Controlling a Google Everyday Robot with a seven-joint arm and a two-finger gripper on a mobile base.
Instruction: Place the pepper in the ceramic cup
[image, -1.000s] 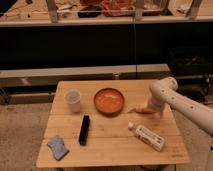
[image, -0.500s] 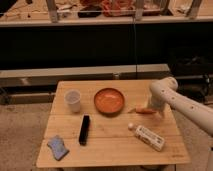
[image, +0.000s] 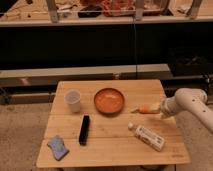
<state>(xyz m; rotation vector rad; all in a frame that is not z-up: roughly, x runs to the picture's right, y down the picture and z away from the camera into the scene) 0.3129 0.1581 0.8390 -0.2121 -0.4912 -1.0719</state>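
Note:
The pepper (image: 146, 110) is a small slim orange-red piece. It lies on the wooden table (image: 115, 150), right of the orange plate. The ceramic cup (image: 73, 100) is off-white and stands upright at the table's left, left of the plate. My gripper (image: 162, 110) is at the end of the white arm, low over the table's right side, right next to the pepper's right end. I cannot tell whether it touches the pepper.
A round orange plate (image: 109, 100) sits mid-table between the cup and the pepper. A white bottle with a label (image: 147, 137) lies in front of the pepper. A black bar-shaped object (image: 84, 130) and a blue sponge (image: 57, 147) lie at the front left. Dark shelving stands behind.
The arm's end has shifted a little to the right. The pepper lies at about the same spot on the table.

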